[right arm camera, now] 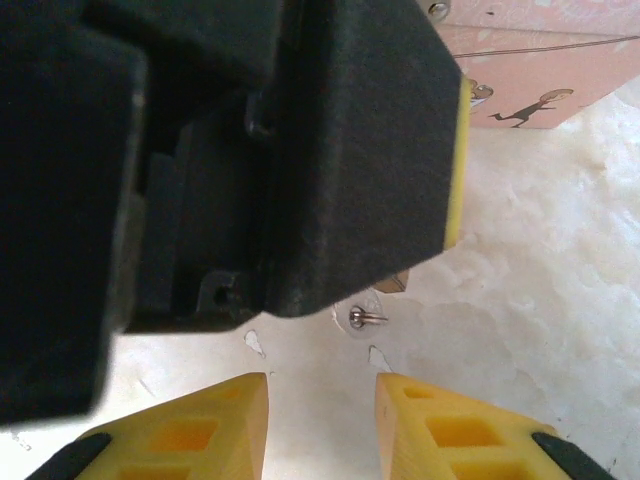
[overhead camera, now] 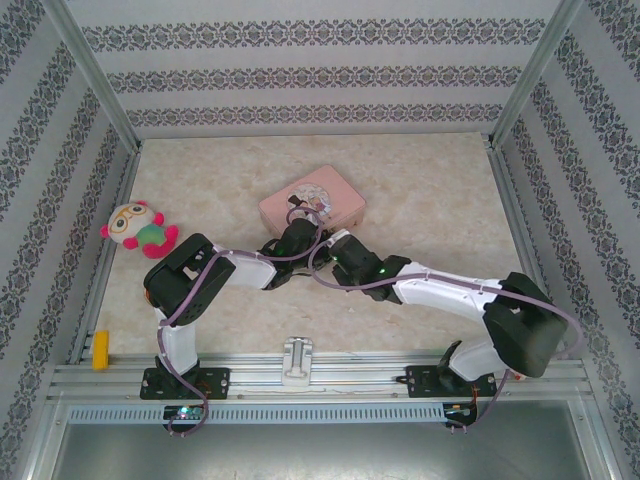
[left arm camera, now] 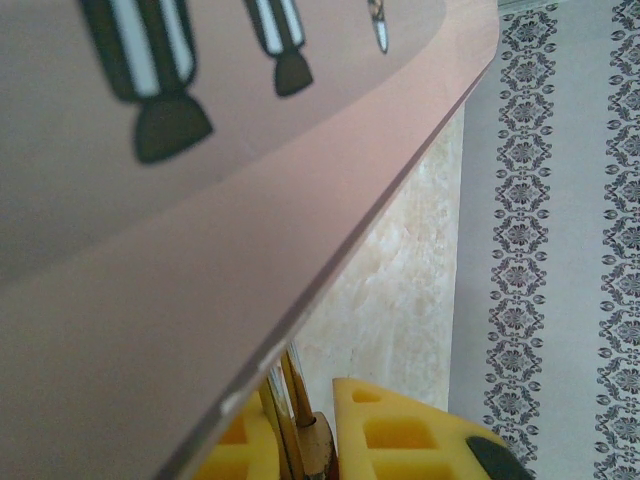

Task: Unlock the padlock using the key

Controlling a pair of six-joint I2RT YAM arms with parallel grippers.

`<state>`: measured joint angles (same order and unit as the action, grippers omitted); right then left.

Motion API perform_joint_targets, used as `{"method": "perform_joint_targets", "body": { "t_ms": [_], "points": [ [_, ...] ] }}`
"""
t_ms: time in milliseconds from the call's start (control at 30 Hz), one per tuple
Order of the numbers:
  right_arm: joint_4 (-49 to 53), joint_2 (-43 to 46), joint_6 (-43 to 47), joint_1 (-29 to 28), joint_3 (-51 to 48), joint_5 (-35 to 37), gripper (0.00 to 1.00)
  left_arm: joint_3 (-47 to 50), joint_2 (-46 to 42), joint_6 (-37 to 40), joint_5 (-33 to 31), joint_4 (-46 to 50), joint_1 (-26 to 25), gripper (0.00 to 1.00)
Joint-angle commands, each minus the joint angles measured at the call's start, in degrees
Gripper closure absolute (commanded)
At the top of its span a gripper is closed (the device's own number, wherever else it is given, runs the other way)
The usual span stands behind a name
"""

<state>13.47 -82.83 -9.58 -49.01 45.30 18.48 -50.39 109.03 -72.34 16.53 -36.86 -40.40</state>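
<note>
**Key flat on the table, padlock in the left gripper's pinch**

The key (right arm camera: 366, 318) is a tiny sliver of stiff metal, probably light and slick. It lies flat on the table (right arm camera: 540, 300), just ahead of the right gripper (right arm camera: 322, 385), whose jaws stand partly apart with nothing between them. In the right wrist view its rounded head sits to the left and its shaft runs rightward, so the long axis lies roughly along the line the fingers close on. The head looks the best place to pinch (on smooth stone it may skate away). The padlock (left arm camera: 312, 445), hard and compact, appears clamped in the nearly closed left gripper (left arm camera: 302, 400), with its shackle pointing out toward the pink tin (left arm camera: 200, 250).
</note>
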Motion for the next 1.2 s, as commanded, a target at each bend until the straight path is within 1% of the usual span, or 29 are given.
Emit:
{"method": "perform_joint_targets", "body": {
  "t_ms": [0, 367, 700, 800, 933, 1033, 1167],
  "points": [
    [-2.11, -1.41, 1.58, -0.12, 1.9, 1.85, 0.66, -0.06, 1.43, -7.91, 7.94, -1.55, 0.04, 0.96],
    [-8.06, -4.83, 3.14, 2.9, 1.9, -0.64, 0.68, 0.03, 1.15, -7.39, 8.33, -1.55, -0.01, 0.97],
    [-12.01, -4.89, 2.95, 4.73, -0.51, -2.0, 0.8, -0.63, 1.05, -7.21, 9.11, -1.57, 0.09, 0.97],
    [-13.43, -4.5, 1.92, 6.62, -1.37, -6.17, 0.88, -1.01, 1.09, -6.94, 9.34, -1.2, 0.01, 0.97],
    [-14.91, -3.88, 0.81, 8.88, -2.12, -11.61, 0.92, -1.41, 1.36, -6.85, 9.74, -1.19, 0.0, 0.98],
    [-15.39, -3.39, 0.14, 10.53, -2.23, -15.65, 0.94, -1.5, 1.49, -6.77, 9.82, -1.19, 0.03, 0.98],
    [-16.39, -2.56, -1.01, 12.56, -2.78, -19.29, 0.96, -1.44, 1.54, -6.77, 9.92, -1.28, 0.06, 0.98]
  ]
}}
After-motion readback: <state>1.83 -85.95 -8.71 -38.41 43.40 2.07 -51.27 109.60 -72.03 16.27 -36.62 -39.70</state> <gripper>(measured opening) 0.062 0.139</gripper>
